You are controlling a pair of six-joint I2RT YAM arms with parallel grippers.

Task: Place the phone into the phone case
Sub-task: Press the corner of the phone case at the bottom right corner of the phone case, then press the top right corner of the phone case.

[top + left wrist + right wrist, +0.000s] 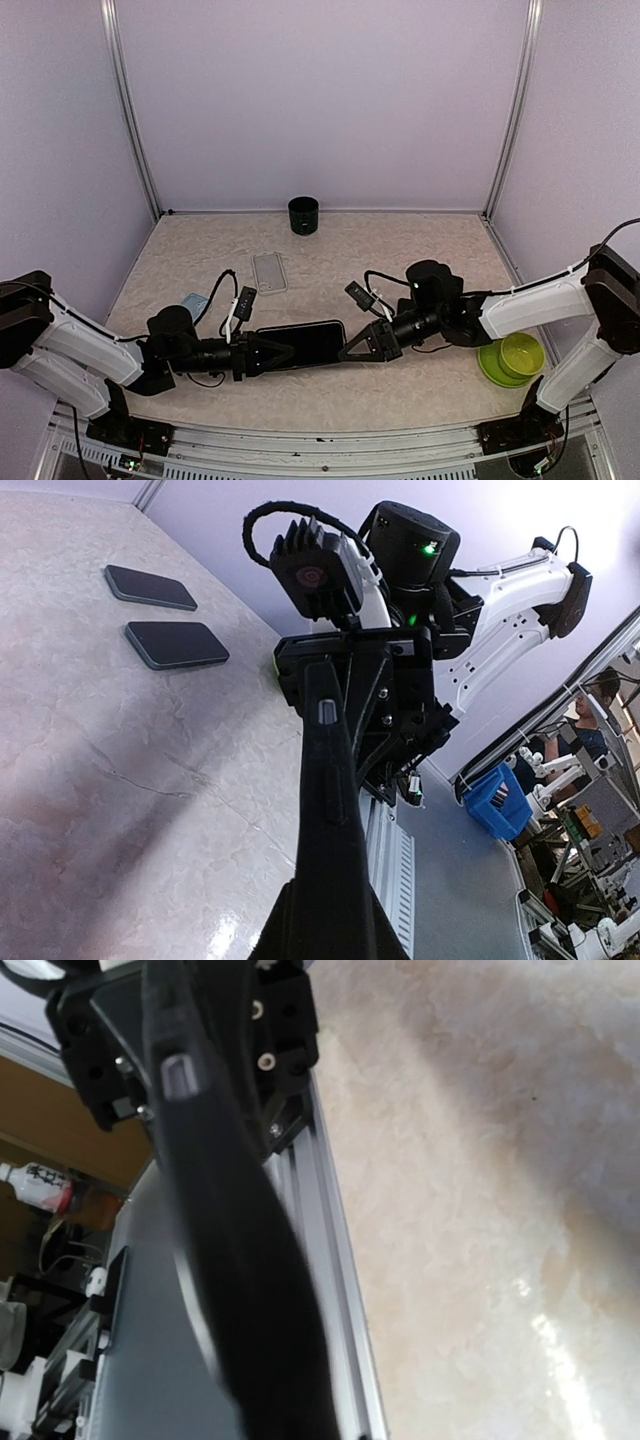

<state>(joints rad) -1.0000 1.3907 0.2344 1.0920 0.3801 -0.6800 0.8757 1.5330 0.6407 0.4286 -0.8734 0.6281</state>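
Note:
A black phone [308,343] with a glossy dark screen hangs flat well above the table, between my two grippers. My left gripper [278,353] is shut on its left end and my right gripper [358,348] on its right end. In the left wrist view the phone [328,810] runs edge-on from my left gripper [322,925] up to the right gripper [365,685]. In the right wrist view its blurred edge [235,1250] fills the left side, and my own fingers there are hidden. A clear phone case [269,271] lies flat on the table behind the phone.
A black cup [303,215] stands at the back middle. A green bowl [512,358] sits at the right, under the right arm. A pale blue flat thing [195,302] lies by the left arm. Two flat dark slabs [177,644] show in the left wrist view.

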